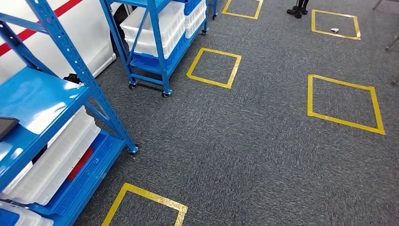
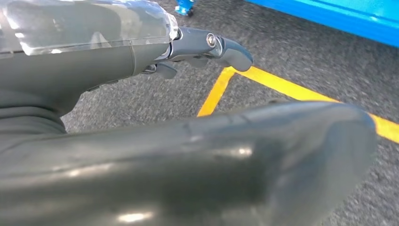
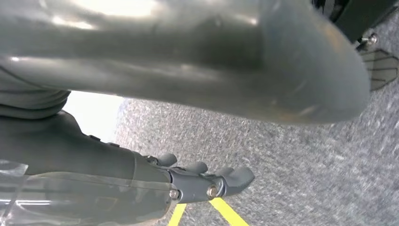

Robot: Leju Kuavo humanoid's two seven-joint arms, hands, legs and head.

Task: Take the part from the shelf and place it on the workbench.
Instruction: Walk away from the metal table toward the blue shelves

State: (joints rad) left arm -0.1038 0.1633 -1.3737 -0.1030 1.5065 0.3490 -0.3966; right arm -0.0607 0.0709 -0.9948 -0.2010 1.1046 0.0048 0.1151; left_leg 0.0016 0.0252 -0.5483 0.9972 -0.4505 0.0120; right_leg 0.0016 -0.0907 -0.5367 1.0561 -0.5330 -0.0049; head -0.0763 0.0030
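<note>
Blue shelf (image 1: 56, 117) at the robot's left, white bins (image 1: 56, 160) on its lower levels. Dark flat object (image 1: 7, 126) at the edge of the upper level may be the part, can't confirm. Left hand (image 2: 188, 155) and right hand (image 3: 188, 70) hang over grey carpet (image 1: 263, 141) with yellow tape squares (image 1: 214, 67); both hold nothing, fingers apart and extended. Judged step: approach, pick not yet begun. Next calls for facing the shelf and reaching with the left hand. Workbench location can't be told.
</note>
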